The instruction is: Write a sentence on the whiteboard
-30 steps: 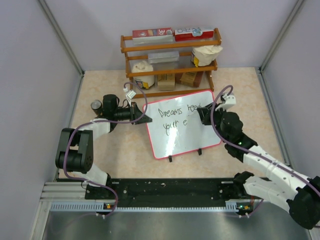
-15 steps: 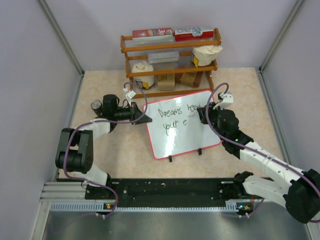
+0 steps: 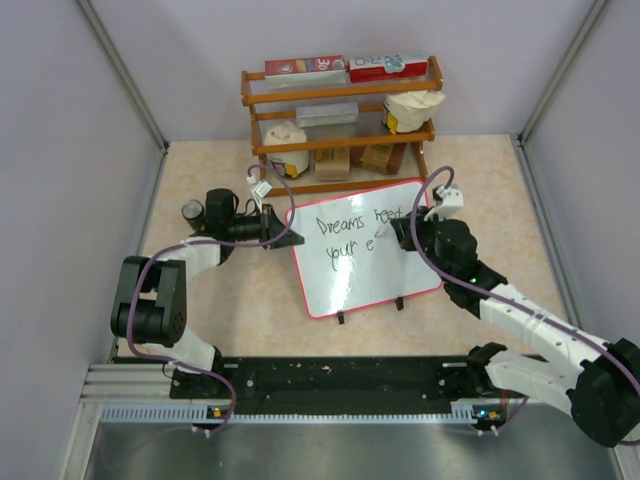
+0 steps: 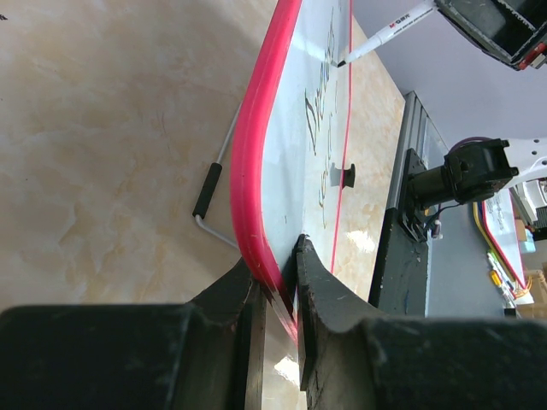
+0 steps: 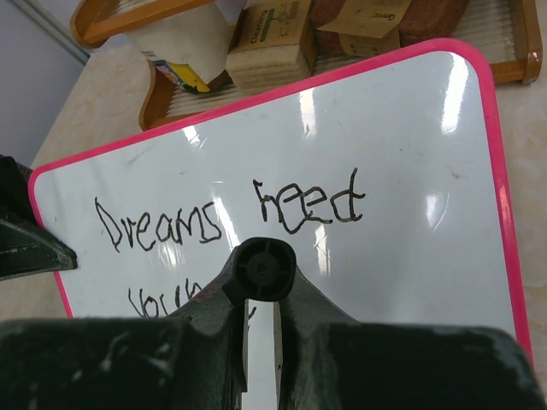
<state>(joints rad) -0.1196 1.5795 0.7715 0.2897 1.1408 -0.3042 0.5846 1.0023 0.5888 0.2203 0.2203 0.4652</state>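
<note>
Red-framed white whiteboard (image 3: 372,282); black handwritten sentence (image 5: 309,206).

"Dreams need" over "your e" on the whiteboard (image 3: 375,280)

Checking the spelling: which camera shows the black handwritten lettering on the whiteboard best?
Right wrist view: the black handwritten lettering reads large and head-on, though the right end effector covers most of line two. Top external shows both lines, small; left wrist shows them edge-on, unreadable.

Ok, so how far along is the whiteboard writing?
Done so far: the sentence reads "Dreams need" with "your e" beneath on the whiteboard. In hand: the right gripper holds a marker by that "e", while the left gripper clamps the board's edge. Left: finishing that word, at least.
</note>
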